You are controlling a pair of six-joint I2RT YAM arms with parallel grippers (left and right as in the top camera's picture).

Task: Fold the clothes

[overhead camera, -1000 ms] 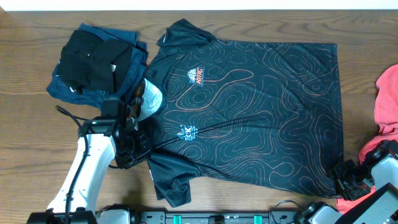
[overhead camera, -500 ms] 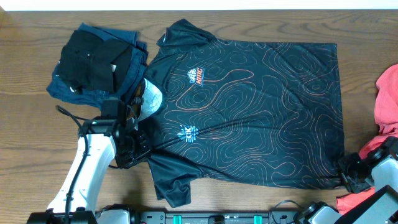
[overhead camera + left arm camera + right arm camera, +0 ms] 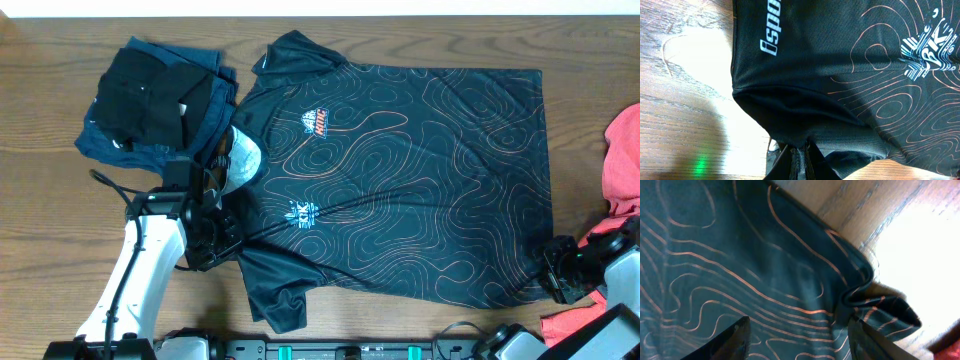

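So the shirt (image 3: 400, 170) is laid out flat across the middle of the overhead frame, neck to the left and hem to the right. It's a thin, slightly shiny black sports knit with fine orange-white contour lines all over. There's an orange logo (image 3: 318, 124) and a teal-white logo (image 3: 300, 213) on the chest. The white lettering (image 3: 771, 31) runs off the top edge of the left wrist view, so we can't read all of it. The lower sleeve is crumpled; the rest looks fairly smooth.

The left gripper (image 3: 799, 155) is closed tight, pinching a fold of the black fabric at the bottom of its own view. Overhead, that's at the lower left by the sleeve. The right gripper (image 3: 799, 330) has its fingers spread apart over the shirt's hem corner, which is bunched into a small ridge. As far as we can see it isn't clamping anything.

The worktop (image 3: 40, 220) is dark brown wood grain, and glare blows out patches of it in both wrist views. In the upper left there's a pile (image 3: 150, 105) of folded stuff, black on top of navy. A red garment (image 3: 625, 150) is cut off by the right edge, and there's more red at the lower right, partly behind the arm. We can't really make out the pale grey patch (image 3: 242, 160) at the neck opening.
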